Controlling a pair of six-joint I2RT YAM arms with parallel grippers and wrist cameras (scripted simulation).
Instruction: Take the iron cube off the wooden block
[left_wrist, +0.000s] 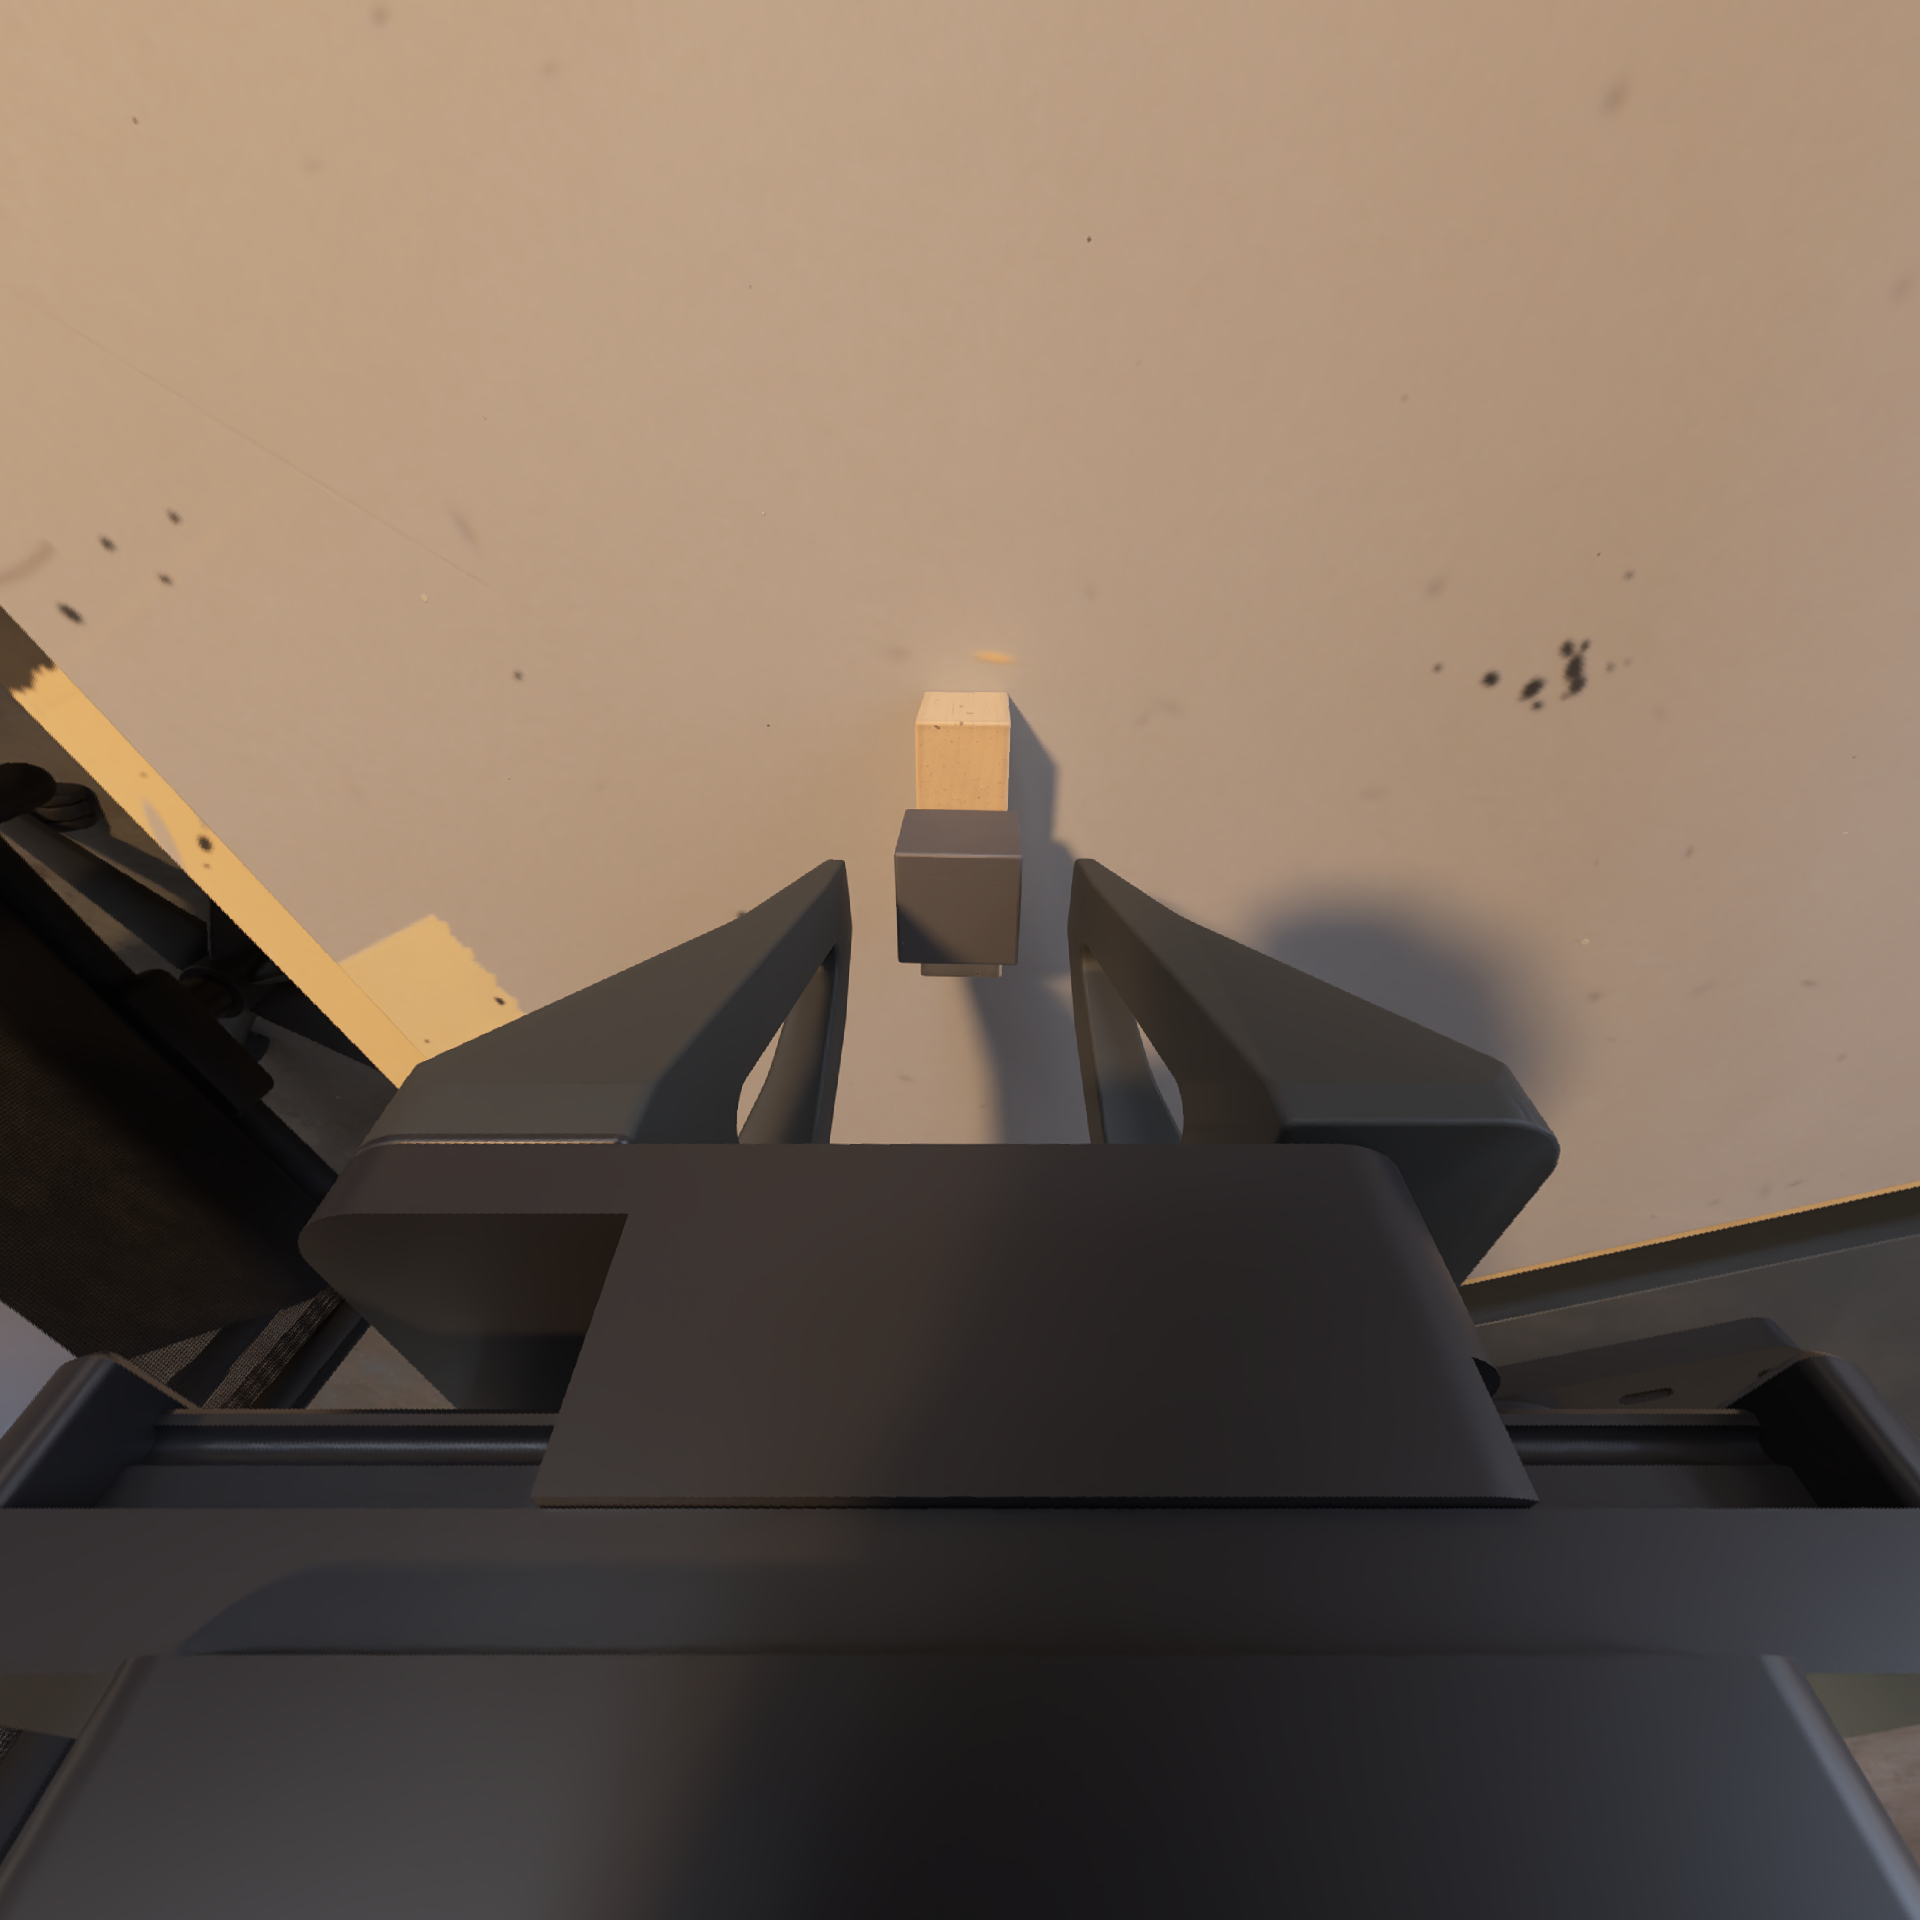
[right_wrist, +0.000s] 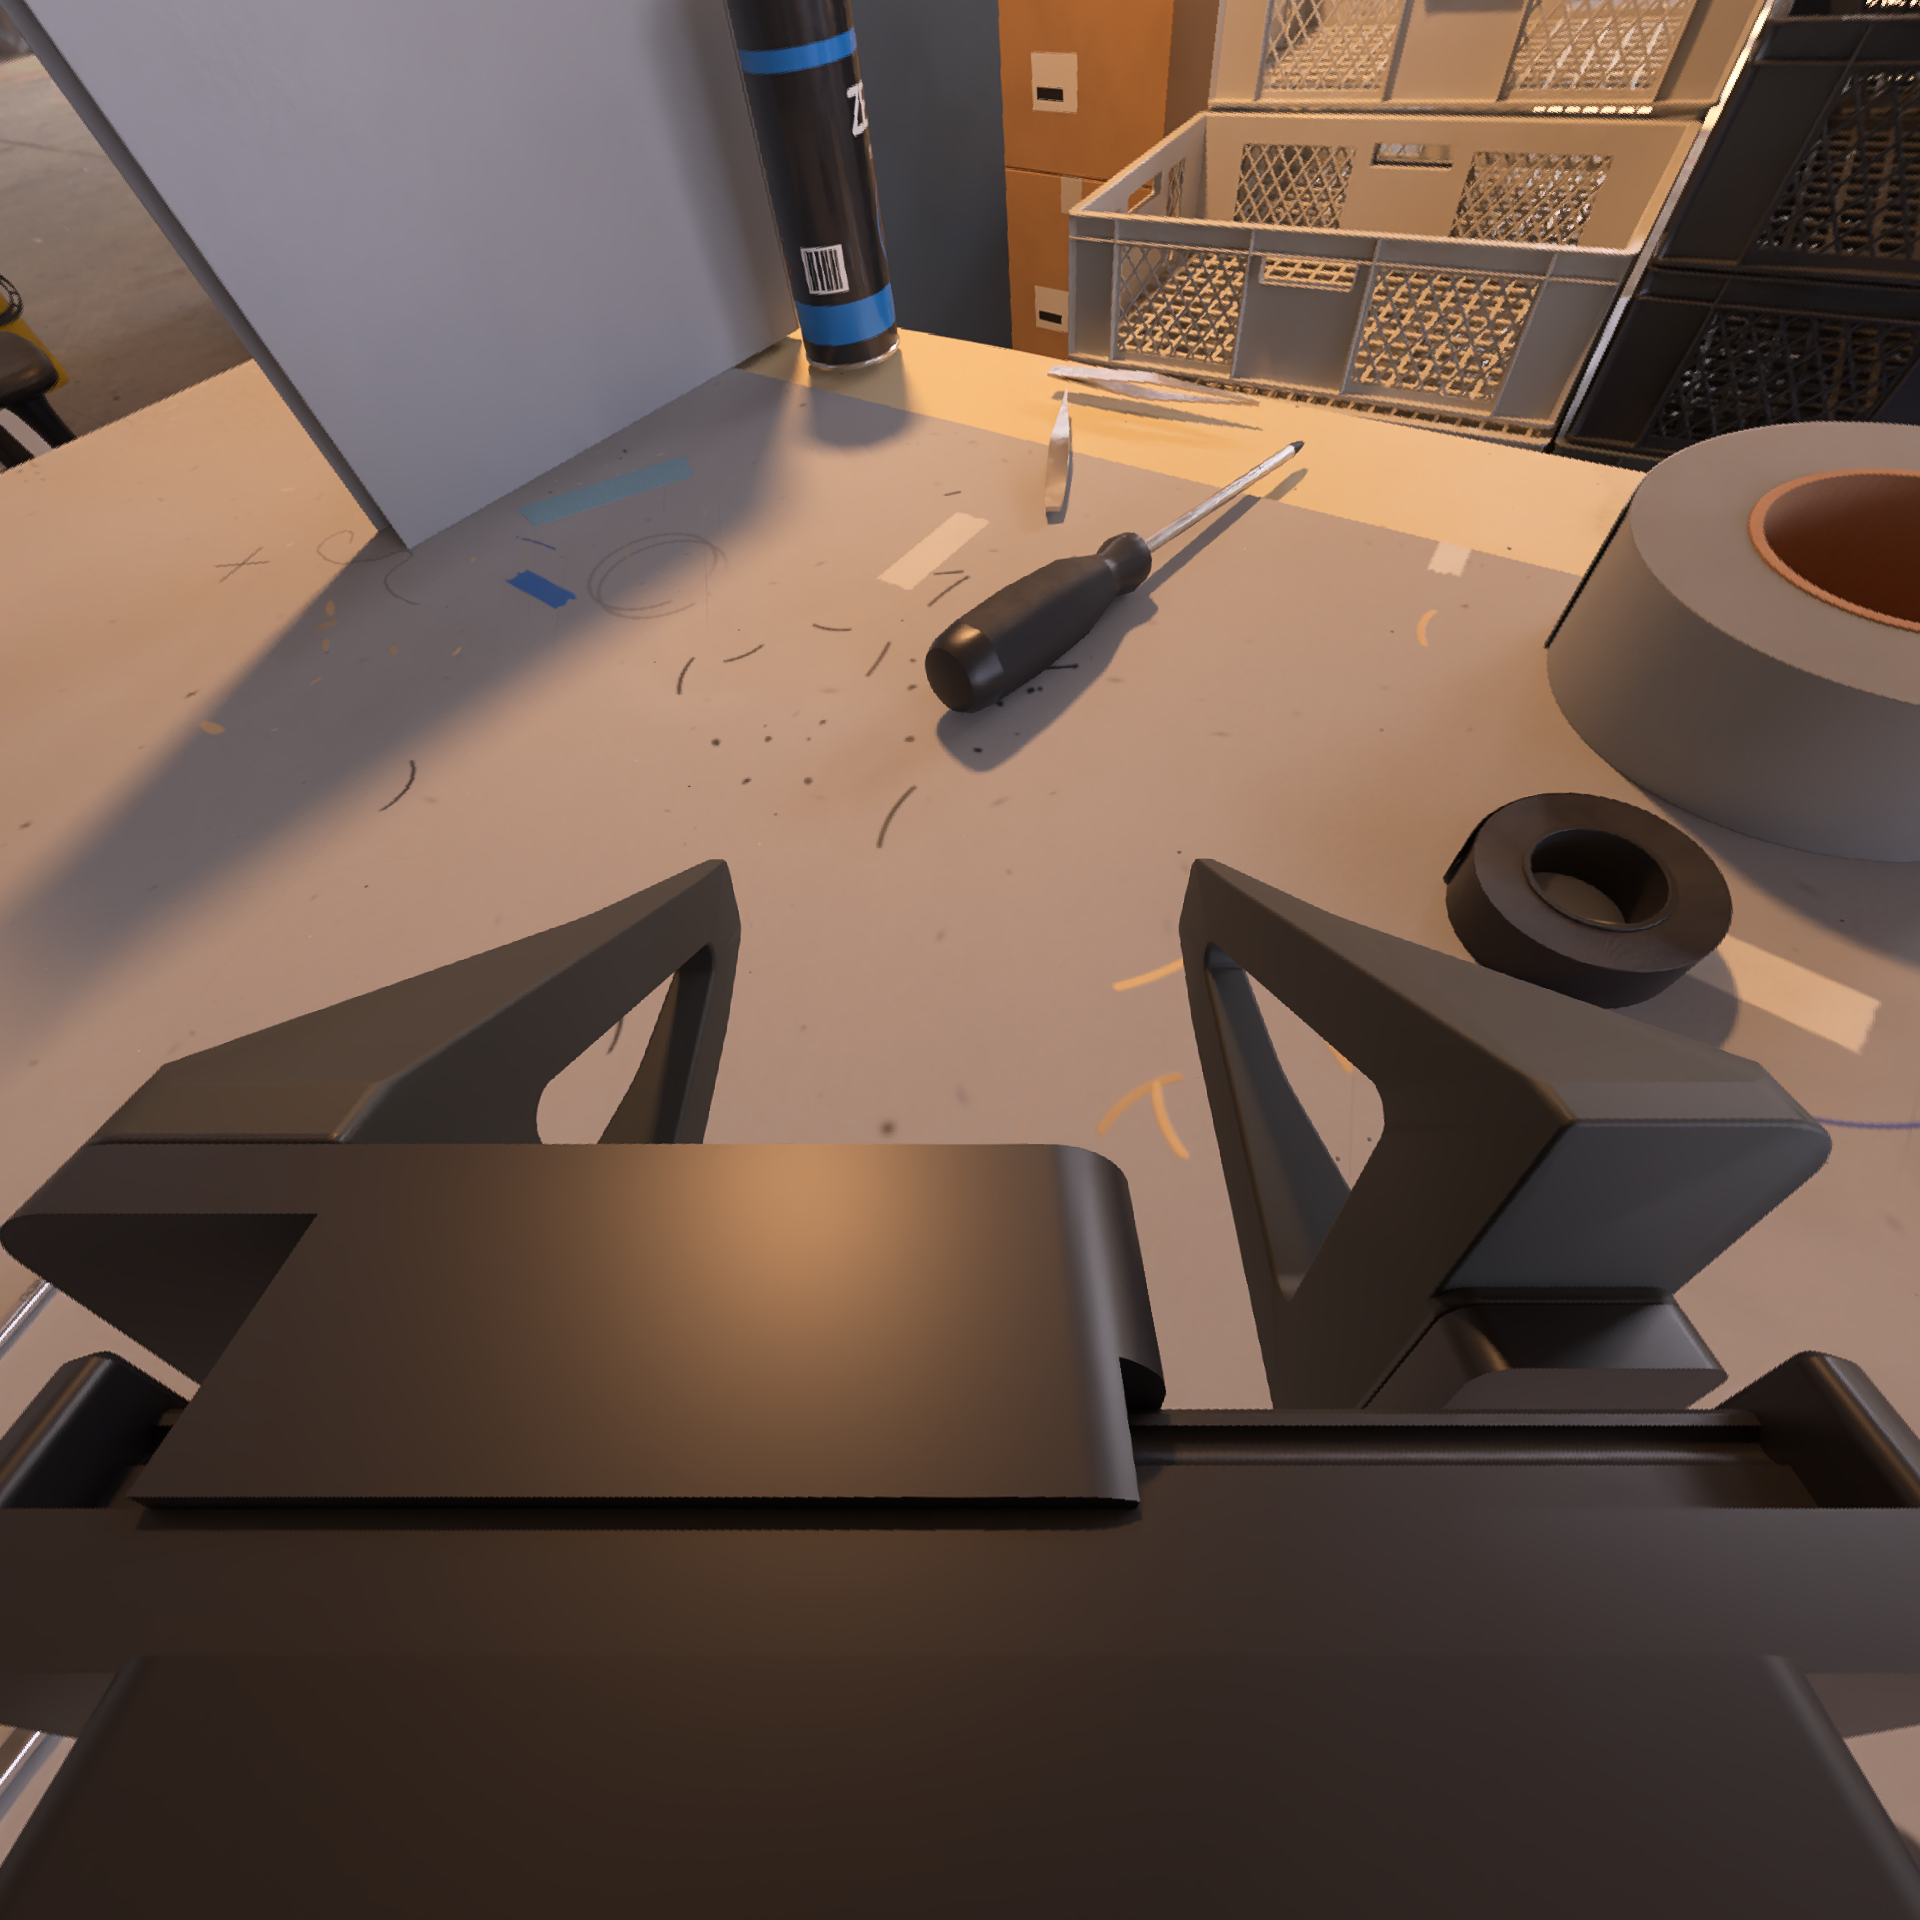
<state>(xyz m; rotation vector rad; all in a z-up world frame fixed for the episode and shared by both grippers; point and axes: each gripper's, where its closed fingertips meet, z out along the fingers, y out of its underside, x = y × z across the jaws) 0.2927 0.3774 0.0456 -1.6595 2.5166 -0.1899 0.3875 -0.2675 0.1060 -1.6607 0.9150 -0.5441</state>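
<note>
In the left wrist view a dark grey iron cube (left_wrist: 958, 894) sits on a pale wooden block (left_wrist: 963, 753) on the tan table (left_wrist: 1351, 416). Their edges meet in the picture. A thin dark sliver shows under the cube's near edge, and I cannot tell what it is. My left gripper (left_wrist: 958, 862) is open, its fingertips (left_wrist: 836, 883) on either side of the cube with gaps on both sides, not touching it. My right gripper (right_wrist: 961, 862) is open and empty over bare table. Neither the cube nor the block shows in the right wrist view.
Ahead of the right gripper lie a black-handled screwdriver (right_wrist: 1049, 613), a black tape roll (right_wrist: 1590, 899) and a large grey tape roll (right_wrist: 1756, 665). A spray can (right_wrist: 821, 187), a white board (right_wrist: 436, 229) and crates (right_wrist: 1351, 260) stand at the back. A dark arm structure (left_wrist: 114, 1039) is at the left in the left wrist view.
</note>
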